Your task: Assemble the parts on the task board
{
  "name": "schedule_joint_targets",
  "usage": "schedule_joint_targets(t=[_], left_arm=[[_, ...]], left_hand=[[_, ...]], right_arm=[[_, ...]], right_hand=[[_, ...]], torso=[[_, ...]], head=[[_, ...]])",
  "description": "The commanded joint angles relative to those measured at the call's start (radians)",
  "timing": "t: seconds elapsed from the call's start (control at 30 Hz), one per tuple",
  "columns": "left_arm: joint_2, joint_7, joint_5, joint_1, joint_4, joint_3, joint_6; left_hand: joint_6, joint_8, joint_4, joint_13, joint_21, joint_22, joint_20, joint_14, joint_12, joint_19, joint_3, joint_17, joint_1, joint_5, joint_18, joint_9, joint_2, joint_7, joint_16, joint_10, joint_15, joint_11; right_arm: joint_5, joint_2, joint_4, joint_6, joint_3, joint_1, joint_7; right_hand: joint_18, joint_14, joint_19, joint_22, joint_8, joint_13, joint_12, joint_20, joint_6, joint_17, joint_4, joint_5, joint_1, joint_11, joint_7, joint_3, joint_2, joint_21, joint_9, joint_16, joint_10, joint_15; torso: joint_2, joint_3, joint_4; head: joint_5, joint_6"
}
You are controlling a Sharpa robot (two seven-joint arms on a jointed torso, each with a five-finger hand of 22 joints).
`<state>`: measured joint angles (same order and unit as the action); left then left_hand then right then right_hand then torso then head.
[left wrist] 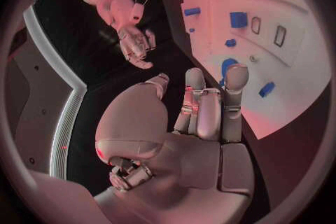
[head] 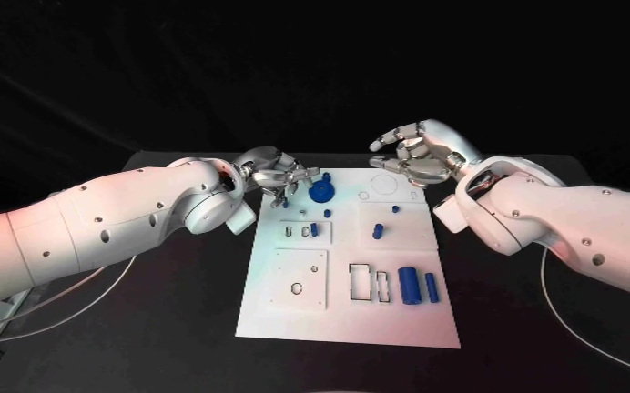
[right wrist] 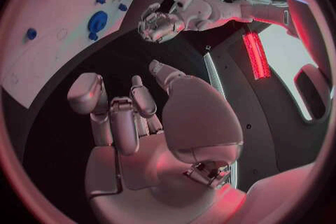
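The white task board lies in the middle of the table. A round blue disc sits near its far left corner, with a small blue piece just beyond it. My left hand hovers at that corner, fingers stretched side by side towards the disc, thumb apart, holding nothing. A small blue block lies next to its fingertips. My right hand hangs beyond the board's far right corner, loosely curled and empty. Two blue cylinders lie at the near right.
Small blue pieces lie around the board's middle, one further back, others by slots on the left. Rectangular cut-outs open beside the cylinders. Black table surrounds the board; cables curve at both sides.
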<state>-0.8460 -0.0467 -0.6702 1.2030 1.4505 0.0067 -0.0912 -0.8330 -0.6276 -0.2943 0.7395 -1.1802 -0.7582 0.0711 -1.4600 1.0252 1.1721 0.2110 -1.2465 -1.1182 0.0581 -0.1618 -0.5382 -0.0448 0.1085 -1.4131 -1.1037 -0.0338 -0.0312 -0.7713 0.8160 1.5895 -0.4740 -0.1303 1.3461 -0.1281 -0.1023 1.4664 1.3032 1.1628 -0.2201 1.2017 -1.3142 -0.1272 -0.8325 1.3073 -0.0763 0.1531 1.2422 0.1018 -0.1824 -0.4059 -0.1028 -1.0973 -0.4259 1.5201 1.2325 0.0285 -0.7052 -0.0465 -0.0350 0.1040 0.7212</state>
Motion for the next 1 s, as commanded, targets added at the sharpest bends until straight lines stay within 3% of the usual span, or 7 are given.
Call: schedule_joint_targets(t=[0.03,0.1,0.2,0.57,0.7,0.77,1.0], left_arm=[[0.009,-0.174,-0.21,0.001,-0.001,0.0,0.125],[0.016,-0.226,-0.244,0.003,0.0,0.0,0.161],[0.029,-0.296,-0.275,0.015,-0.002,0.0,0.213],[0.085,-0.461,-0.356,0.064,-0.006,-0.004,0.321],[0.109,-0.496,-0.37,0.081,-0.014,-0.013,0.333],[0.119,-0.512,-0.374,0.089,-0.019,-0.018,0.344],[0.143,-0.54,-0.397,0.104,-0.037,-0.03,0.382]], left_hand=[[0.001,-0.038,0.0,0.06,-0.026,-0.041,-0.005,-0.023,0.054,0.019,-0.023,-0.032,0.01,-0.004,0.021,-0.035,0.007,-0.013,-0.018,-0.031,-0.005,0.007],[0.001,-0.054,-0.001,0.086,-0.036,-0.056,-0.009,-0.029,0.076,0.026,-0.036,-0.043,0.012,-0.004,0.024,-0.052,0.009,-0.017,-0.024,-0.046,-0.008,0.011],[0.016,-0.063,0.002,0.053,-0.011,-0.008,-0.01,-0.013,0.054,-0.003,-0.04,-0.001,-0.018,-0.002,0.016,-0.069,0.008,-0.017,0.0,-0.016,-0.009,0.012],[0.012,-0.096,-0.001,0.042,-0.008,-0.006,-0.012,-0.015,0.049,-0.004,-0.067,-0.007,-0.007,-0.003,0.016,-0.108,0.017,-0.023,0.002,-0.007,-0.013,0.016],[0.016,-0.101,-0.001,0.04,-0.01,-0.009,-0.013,-0.017,0.049,-0.002,-0.079,-0.011,0.003,-0.003,0.016,-0.116,0.018,-0.024,0.0,-0.007,-0.013,0.017],[0.025,-0.104,-0.002,0.0,0.001,0.01,-0.012,-0.012,0.021,-0.012,-0.097,0.001,0.025,-0.004,0.013,-0.128,0.029,-0.023,0.008,0.02,-0.013,0.016],[0.036,-0.104,-0.002,-0.03,0.009,0.023,-0.011,-0.008,-0.001,-0.019,-0.115,0.008,0.045,-0.004,0.011,-0.138,0.045,-0.02,0.014,0.041,-0.011,0.013]], right_arm=[[0.126,0.013,-0.017,0.002,0.0,0.005,-0.027],[0.134,0.024,-0.028,0.007,0.0,0.007,-0.023],[0.141,0.038,-0.041,0.006,-0.001,0.01,-0.018],[0.148,0.055,-0.058,-0.015,-0.001,0.012,-0.012],[0.147,0.055,-0.059,-0.03,-0.001,0.012,-0.013],[0.147,0.055,-0.059,-0.042,-0.001,0.012,-0.017],[0.15,0.056,-0.06,-0.07,-0.001,0.012,-0.025]], right_hand=[[-0.011,0.066,0.004,0.001,-0.004,0.0,-0.002,0.004,-0.008,0.124,-0.005,0.004,-0.007,-0.006,0.002,0.002,0.0,0.0,-0.001,-0.003,0.0,-0.008],[-0.01,0.066,0.007,0.004,-0.005,0.001,-0.003,0.005,-0.007,0.126,-0.005,0.004,-0.007,-0.007,0.003,0.003,-0.003,-0.003,-0.002,-0.001,0.001,-0.009],[-0.01,0.066,0.007,0.003,-0.006,-0.001,-0.002,0.005,-0.007,0.126,-0.004,0.005,-0.007,-0.007,0.003,0.003,-0.004,-0.003,-0.002,-0.002,-0.001,-0.009],[-0.012,0.064,0.001,-0.005,-0.007,-0.008,0.003,0.005,-0.002,0.118,-0.005,0.007,-0.007,-0.007,0.002,0.005,-0.007,0.008,-0.002,-0.005,-0.007,-0.009],[-0.014,0.063,-0.002,-0.01,-0.007,-0.013,0.006,0.005,0.002,0.114,-0.006,0.007,-0.008,-0.006,0.002,0.007,-0.009,0.015,-0.002,-0.006,-0.011,-0.009],[-0.014,0.062,-0.005,-0.014,-0.008,-0.02,0.011,0.005,0.008,0.111,-0.008,0.01,-0.009,-0.005,0.001,0.008,-0.01,0.02,-0.002,-0.008,-0.02,-0.009],[-0.018,0.057,-0.016,-0.03,-0.014,-0.04,0.023,0.004,0.025,0.099,-0.013,0.021,-0.01,-0.002,-0.002,0.013,-0.015,0.042,-0.004,-0.013,-0.043,-0.006]], torso=[[0.015,0.0003,-0.0022],[0.018,-0.0008,-0.0027],[0.019,-0.0022,-0.0034],[0.018,-0.0043,-0.0044],[0.016,-0.003,-0.0035],[0.016,-0.003,-0.0026],[0.016,-0.0032,-0.0021]], head=[[0.008,0.008],[0.013,0.014],[0.014,0.018],[0.021,0.03],[0.024,0.034],[0.026,0.038],[0.026,0.043]])
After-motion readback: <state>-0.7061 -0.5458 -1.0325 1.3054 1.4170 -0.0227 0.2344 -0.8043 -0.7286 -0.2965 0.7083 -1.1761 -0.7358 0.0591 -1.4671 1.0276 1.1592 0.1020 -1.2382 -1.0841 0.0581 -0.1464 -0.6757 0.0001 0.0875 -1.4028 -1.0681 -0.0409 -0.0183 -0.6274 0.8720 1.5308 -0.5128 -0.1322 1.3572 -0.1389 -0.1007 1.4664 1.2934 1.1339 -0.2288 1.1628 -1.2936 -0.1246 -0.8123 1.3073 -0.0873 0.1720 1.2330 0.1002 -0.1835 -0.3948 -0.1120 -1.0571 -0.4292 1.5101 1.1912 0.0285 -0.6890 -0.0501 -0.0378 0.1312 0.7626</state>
